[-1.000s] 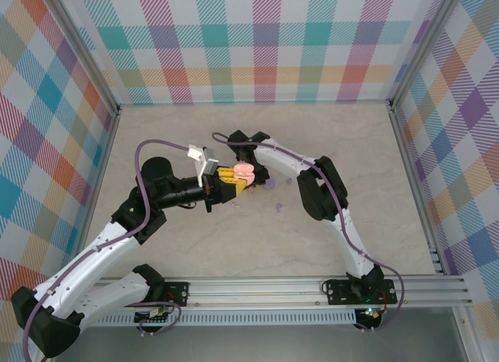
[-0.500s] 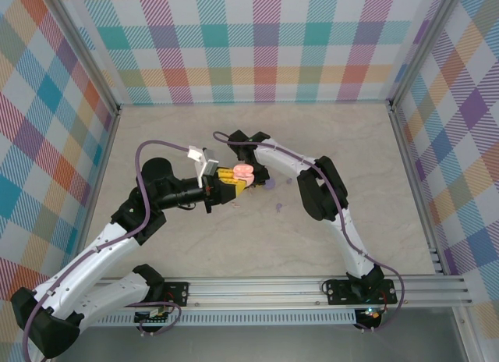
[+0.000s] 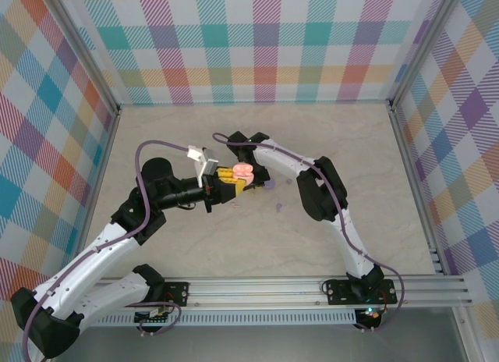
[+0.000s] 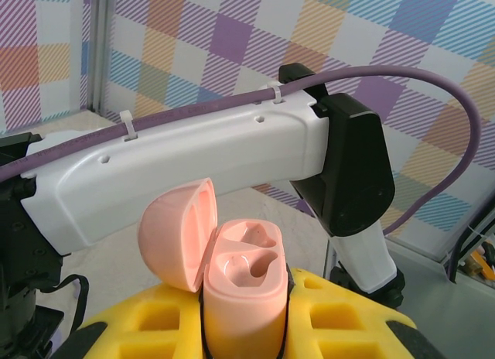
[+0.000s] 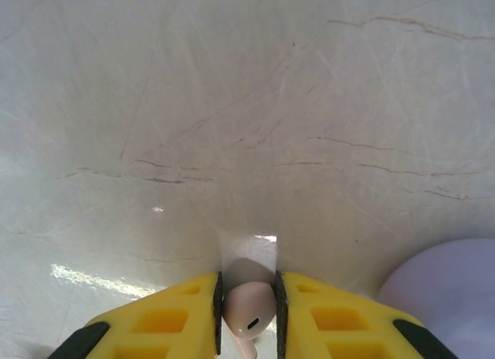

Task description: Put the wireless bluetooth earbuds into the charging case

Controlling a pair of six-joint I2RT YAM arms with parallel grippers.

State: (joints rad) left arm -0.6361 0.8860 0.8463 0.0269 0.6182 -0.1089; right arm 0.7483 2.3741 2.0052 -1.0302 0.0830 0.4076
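Right wrist: pale pink earbud (image 5: 249,305), smooth and rounded, small dark slot on its face, pinched between the yellow pads of the right gripper (image 5: 247,295) over the marbled table (image 5: 232,104) | left wrist: left gripper (image 4: 244,328) clamped on upright pink charging case (image 4: 244,289), lid flipped open, both wells empty

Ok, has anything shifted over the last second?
Nothing visibly moved in the overhead view. The left tool still holds the open pink case where it was, and the right tool is clamped on a pale pink earbud.
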